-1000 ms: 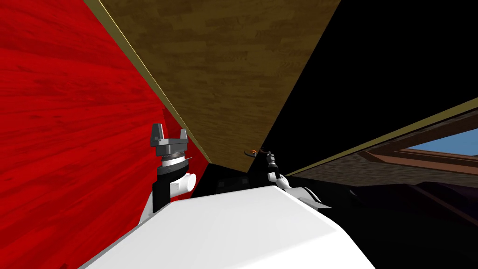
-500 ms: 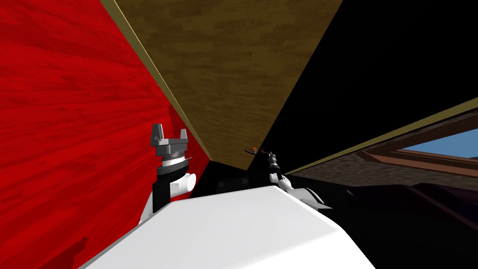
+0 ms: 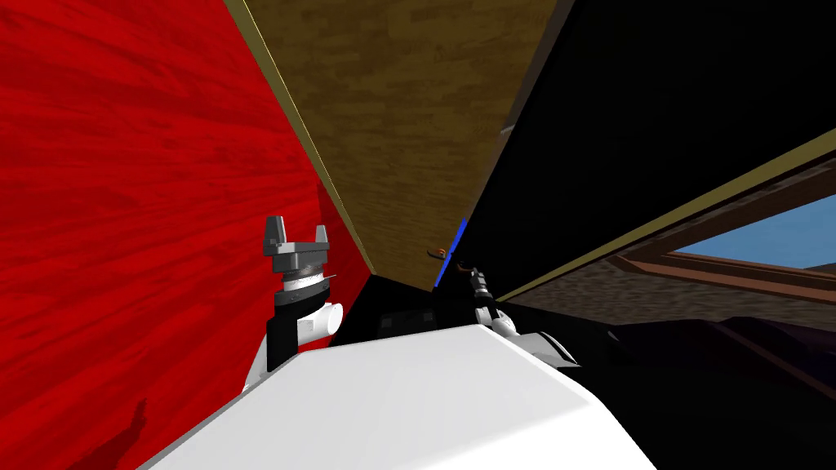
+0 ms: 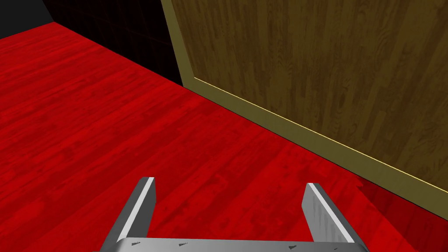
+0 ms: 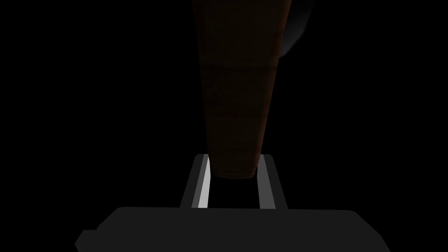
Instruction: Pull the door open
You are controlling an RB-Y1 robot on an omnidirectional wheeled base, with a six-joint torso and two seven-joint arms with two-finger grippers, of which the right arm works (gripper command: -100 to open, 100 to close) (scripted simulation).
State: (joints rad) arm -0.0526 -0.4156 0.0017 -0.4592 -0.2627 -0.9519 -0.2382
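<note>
A: Since the door [image 3: 408, 122] matters most, where is it?

B: Straight ahead of me, a brown wood-grain panel rising from the red floor [image 4: 109, 131]. An olive strip [image 4: 306, 135] runs along its foot and up one side.

A: And the handle [image 5: 236, 87]?

B: Low on the door's right edge. From the head it is a tiny orange-brown fleck. In the right wrist view it is a dark brown bar, very dim, with its far end cut off.

A: Is the right gripper [image 5: 234, 159] on it?

B: Yes. Its fingers [image 5: 202, 183] are pinched on the bar's near end, one against each side.

A: What else is at that edge?

B: A thin blue strip [image 3: 451, 251] just beside the handle. I cannot tell what it is. Past the door's edge lies a black area [image 3: 653, 98].

A: The left gripper [image 3: 295, 232]?

B: Raised over the floor to the left of the door, well apart from the handle, fingers spread wide with nothing between them.
</note>
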